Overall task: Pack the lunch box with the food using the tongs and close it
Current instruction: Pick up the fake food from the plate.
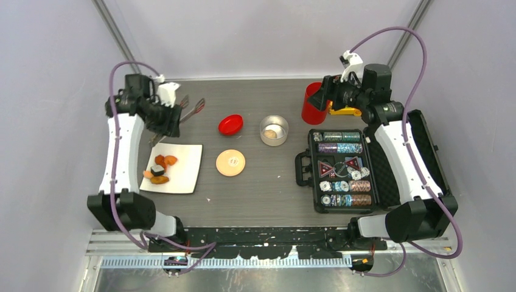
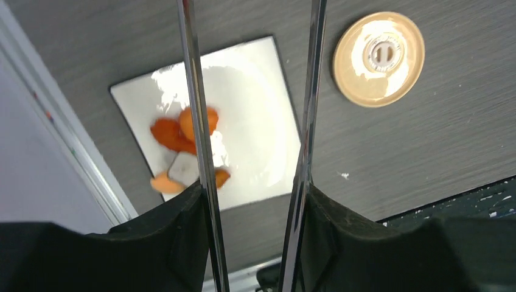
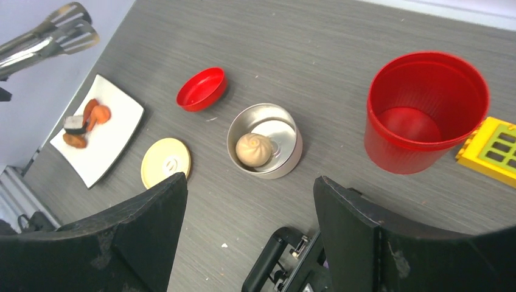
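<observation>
My left gripper (image 2: 254,190) is shut on the silver tongs (image 2: 198,121), one arm against each finger. The tongs' slotted tips (image 1: 193,107) hang behind the white plate (image 1: 185,170) with nothing showing between them. The food (image 1: 159,170), orange-brown lumps and a whitish piece with a dark part, lies on the plate's left side. The steel lunch box (image 1: 282,139) stands mid-table with one pale dumpling (image 3: 254,149) inside. Its tan lid (image 1: 230,163) lies flat to the left of it. My right gripper (image 3: 249,179) hangs open and empty at the back right, by the red cup (image 1: 313,103).
A small red bowl (image 1: 230,125) sits between the tongs' tips and the lunch box. An open black case of poker chips (image 1: 341,170) lies at the right under my right arm. A yellow block (image 3: 496,149) rests to the right of the red cup.
</observation>
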Motion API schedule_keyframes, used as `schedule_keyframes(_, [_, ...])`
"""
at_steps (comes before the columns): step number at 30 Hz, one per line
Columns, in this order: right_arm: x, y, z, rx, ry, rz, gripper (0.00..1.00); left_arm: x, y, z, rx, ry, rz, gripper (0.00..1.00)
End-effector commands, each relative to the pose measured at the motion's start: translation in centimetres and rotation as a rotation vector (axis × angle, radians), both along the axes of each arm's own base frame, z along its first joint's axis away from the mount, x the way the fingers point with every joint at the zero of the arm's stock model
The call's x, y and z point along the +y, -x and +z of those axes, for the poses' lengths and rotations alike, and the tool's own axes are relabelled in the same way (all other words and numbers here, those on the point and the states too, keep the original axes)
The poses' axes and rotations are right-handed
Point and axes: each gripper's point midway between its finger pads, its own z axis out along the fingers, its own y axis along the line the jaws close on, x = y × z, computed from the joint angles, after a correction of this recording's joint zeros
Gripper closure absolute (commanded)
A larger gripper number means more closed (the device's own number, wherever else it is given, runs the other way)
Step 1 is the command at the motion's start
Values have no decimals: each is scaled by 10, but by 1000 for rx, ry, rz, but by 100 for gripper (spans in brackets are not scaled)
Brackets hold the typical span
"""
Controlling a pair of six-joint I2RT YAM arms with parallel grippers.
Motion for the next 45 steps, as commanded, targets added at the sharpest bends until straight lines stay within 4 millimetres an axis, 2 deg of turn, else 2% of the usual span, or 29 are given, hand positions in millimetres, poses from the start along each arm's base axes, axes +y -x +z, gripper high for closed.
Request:
schedule_keyframes(1, [19, 8, -4, -3, -23, 75, 20, 26, 38, 8, -43, 5, 110, 49])
schedule_keyframes(8, [40, 15, -27, 29, -5, 145, 20, 68, 107, -10, 46, -95, 224, 49])
schedule_keyframes(12, [46, 13, -33, 42, -13, 160, 20, 82, 145, -16, 139, -151, 251, 48])
schedule_keyframes(16, [47, 14, -39, 55, -13, 168, 20, 93, 169, -20, 217, -221, 244, 48])
schedule_keyframes(20, [47, 18, -42, 50, 0, 180, 20, 101, 184, -26, 324, -266, 193, 48])
schedule_keyframes(24, [46, 21, -43, 45, 8, 188, 19, 111, 190, -32, 401, -296, 118, 48])
schedule_keyframes(28, [44, 26, -43, 41, 24, 197, 19, 122, 185, -37, 441, -319, 68, 47])
schedule_keyframes(36, [42, 37, -41, 44, 35, 212, 19, 149, 163, -46, 460, -352, 3, 47])
schedule_keyframes(45, [43, 36, -41, 44, 35, 212, 19, 179, 141, -61, 454, -405, -25, 46])
